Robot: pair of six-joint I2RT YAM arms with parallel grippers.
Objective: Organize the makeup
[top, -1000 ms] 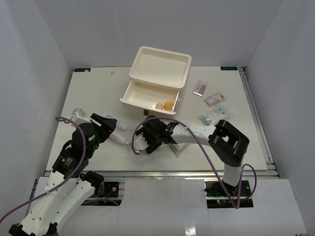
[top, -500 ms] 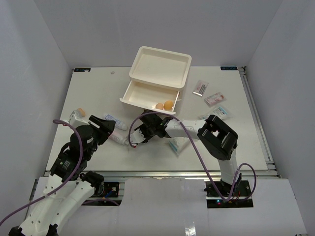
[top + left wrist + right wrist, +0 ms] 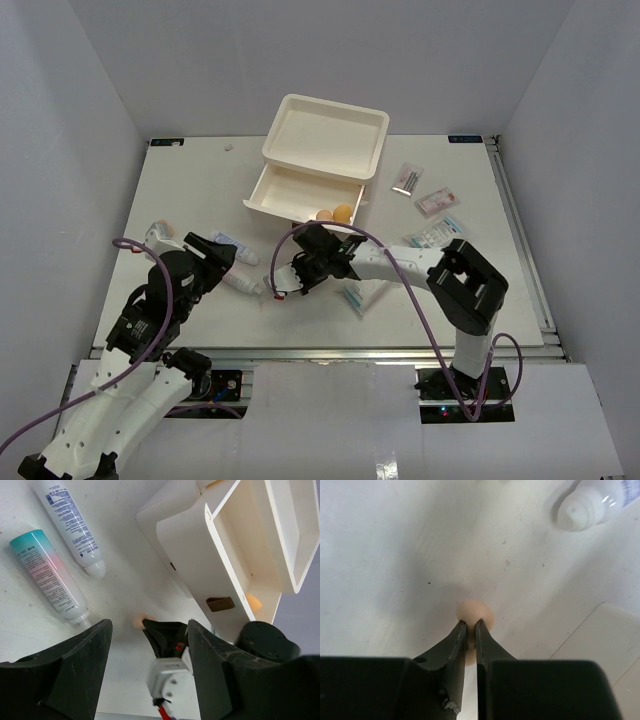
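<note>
White table (image 3: 200,190), open drawer (image 3: 258,191), two sponges (image 3: 343,212) inside

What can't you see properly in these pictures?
Right wrist view: the tan sponge is partly hidden by the right gripper pinching it; a tube is cut off by the top edge.
Left wrist view: print on the two tubes is too small to read.
Top view: labels on the packets are too small.
</note>
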